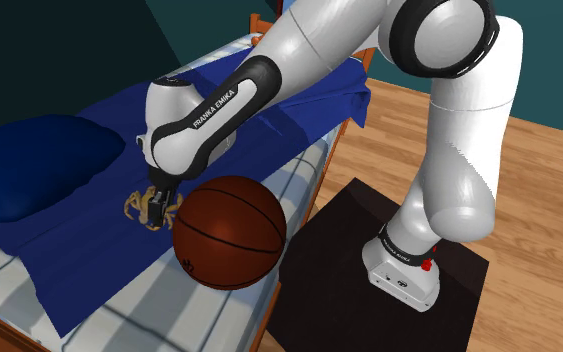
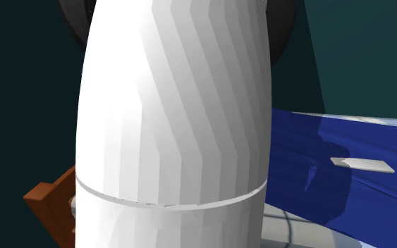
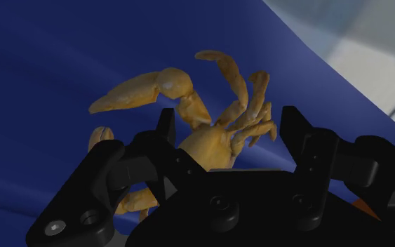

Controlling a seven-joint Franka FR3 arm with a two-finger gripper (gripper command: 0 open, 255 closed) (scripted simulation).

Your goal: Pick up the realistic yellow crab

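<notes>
The yellow-orange crab (image 3: 206,144) lies on the blue blanket (image 3: 62,70), one big claw stretched away from the hand and its thin legs fanned out. My black gripper (image 3: 229,130) is down over it, one finger beside the body by the claw joint and the other beside the legs, so it is open around the crab. In the shoulder view the crab (image 1: 139,210) sits on the bed beside a basketball, with the gripper (image 1: 157,200) lowered onto it and part of the crab hidden by the hand.
A brown basketball (image 1: 229,232) rests right beside the crab toward the bed's edge. A dark blue pillow (image 1: 39,165) lies at the shoulder view's left. The black stand (image 1: 369,290) sits on a wooden floor. The white arm link (image 2: 172,120) blocks most of the second exterior view.
</notes>
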